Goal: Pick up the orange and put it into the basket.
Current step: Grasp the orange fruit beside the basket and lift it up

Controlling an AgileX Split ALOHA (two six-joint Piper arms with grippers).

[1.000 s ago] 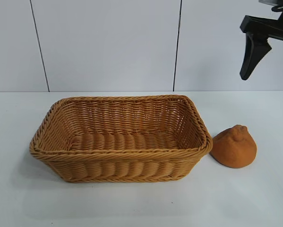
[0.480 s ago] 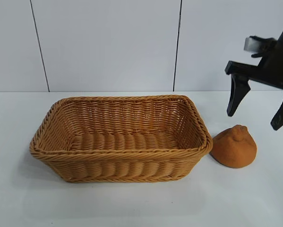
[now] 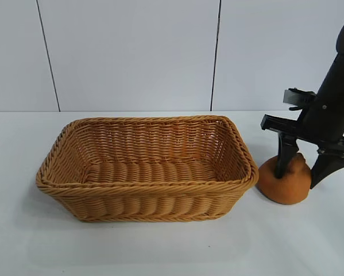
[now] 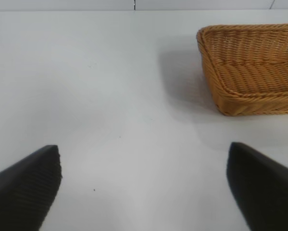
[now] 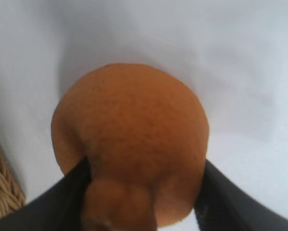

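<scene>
The orange (image 3: pixel 285 185) sits on the desk (image 3: pixel 160 247) just beside the basket (image 3: pixel 143 172), knobby top pointing up. The right pincer (image 3: pixel 304 172) straddles it, fingers touching its sides. The left pincer (image 4: pixel 144 187) hangs released.

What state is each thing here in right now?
Orange: on the table, beside the basket, not lifted.
Basket: upright, nothing inside.
Right end effector: lowered over the orange, fingers on both sides of it.
Left end effector: open, above bare table, away from the basket.
</scene>
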